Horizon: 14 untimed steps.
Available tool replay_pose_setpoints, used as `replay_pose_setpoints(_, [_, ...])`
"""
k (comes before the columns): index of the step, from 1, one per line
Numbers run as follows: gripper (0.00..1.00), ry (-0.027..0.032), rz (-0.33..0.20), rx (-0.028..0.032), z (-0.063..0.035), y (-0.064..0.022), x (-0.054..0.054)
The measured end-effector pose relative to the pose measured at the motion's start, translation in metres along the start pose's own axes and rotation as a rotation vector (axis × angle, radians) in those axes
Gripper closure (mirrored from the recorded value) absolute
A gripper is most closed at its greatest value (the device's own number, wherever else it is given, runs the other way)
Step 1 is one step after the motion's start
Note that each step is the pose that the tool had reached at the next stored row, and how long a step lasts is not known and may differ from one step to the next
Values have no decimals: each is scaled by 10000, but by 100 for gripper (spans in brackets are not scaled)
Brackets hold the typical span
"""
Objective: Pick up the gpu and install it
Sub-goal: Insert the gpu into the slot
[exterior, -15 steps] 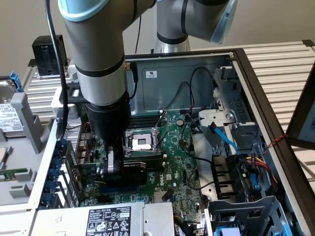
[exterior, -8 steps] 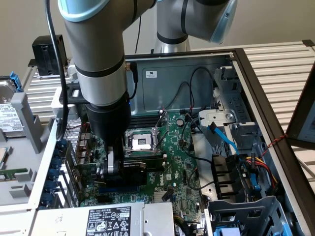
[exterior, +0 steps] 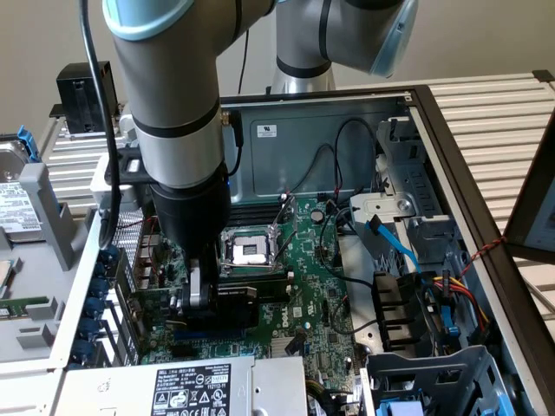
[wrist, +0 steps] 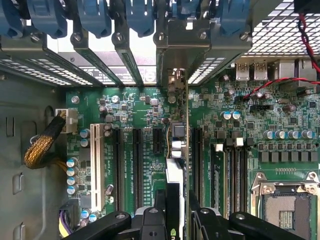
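The gpu [wrist: 177, 145] appears edge-on in the wrist view, standing upright over the green motherboard [wrist: 145, 100] between two long black expansion slots [wrist: 136, 160]. Its metal end bracket [wrist: 172, 55] reaches the rear slot openings of the case. My gripper [wrist: 176, 212] is shut on the card, one black finger [wrist: 159, 210] on each side. In the exterior view the gripper [exterior: 201, 293] is low inside the open computer case, and the card's black shroud [exterior: 251, 290] sticks out beside it just above the motherboard [exterior: 321, 286]. Whether the card's edge sits in a slot is hidden.
Blue retention clips [wrist: 95, 15] line the rear slot bays. The open CPU socket [exterior: 247, 251] lies just beyond the card. A white slot [wrist: 96, 160] and a yellow-sleeved cable [wrist: 42, 145] sit to one side. Blue and coloured cables [exterior: 408, 251], a drive cage [exterior: 434, 381] and the power supply [exterior: 191, 386] crowd the case.
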State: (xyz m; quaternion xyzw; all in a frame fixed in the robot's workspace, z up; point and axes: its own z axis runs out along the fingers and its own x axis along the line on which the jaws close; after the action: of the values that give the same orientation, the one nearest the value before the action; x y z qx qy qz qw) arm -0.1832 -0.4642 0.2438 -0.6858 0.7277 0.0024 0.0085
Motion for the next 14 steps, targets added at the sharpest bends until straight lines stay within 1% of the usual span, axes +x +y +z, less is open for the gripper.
replay_pose_setpoints(14, [73,0,1,0,4,9,0])
